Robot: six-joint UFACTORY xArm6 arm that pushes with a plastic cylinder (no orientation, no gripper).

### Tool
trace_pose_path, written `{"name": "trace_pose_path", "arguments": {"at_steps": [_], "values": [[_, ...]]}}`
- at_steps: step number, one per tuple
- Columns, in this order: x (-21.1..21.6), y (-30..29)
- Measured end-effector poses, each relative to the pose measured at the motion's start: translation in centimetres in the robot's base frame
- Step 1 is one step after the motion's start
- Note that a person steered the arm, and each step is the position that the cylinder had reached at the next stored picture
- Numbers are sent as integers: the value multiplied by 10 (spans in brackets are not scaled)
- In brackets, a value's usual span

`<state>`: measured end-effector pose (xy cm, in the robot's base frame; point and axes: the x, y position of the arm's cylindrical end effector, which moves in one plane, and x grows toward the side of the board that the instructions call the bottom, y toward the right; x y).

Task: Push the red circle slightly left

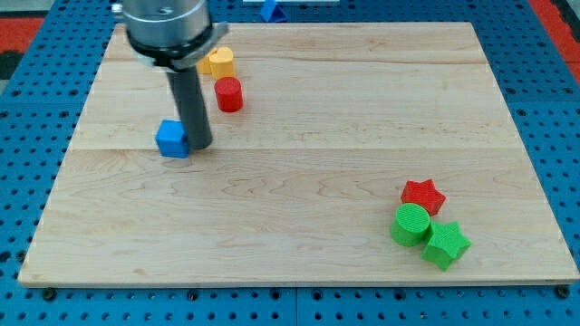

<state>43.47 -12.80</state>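
The pale wooden surface (299,181) lies on a blue pegboard (27,136). The red circle (228,94), a short ribbed cylinder, stands upper left beside a yellow block (218,62). The rod has no fingers; my tip (200,145) touches the blue cube (172,139). A red star (423,196), green cylinder (410,224) and green star (445,244) cluster lower right.

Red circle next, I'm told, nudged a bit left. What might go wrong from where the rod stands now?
1. My tip rests right beside the blue block, on its right; moving off carelessly could drag it along.
2. The red circle sits close below the yellow block; an off-centre push could knock them together.
3. My tip is on the circle's lower left, so it must first get round to the right side.
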Motion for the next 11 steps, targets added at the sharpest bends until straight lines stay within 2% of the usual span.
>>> {"name": "trace_pose_path", "arguments": {"at_steps": [4,6,7,8,10,11], "values": [[-8,24],[-67,81],[-88,84],[-116,58],[-102,-29],[-112,-16]]}}
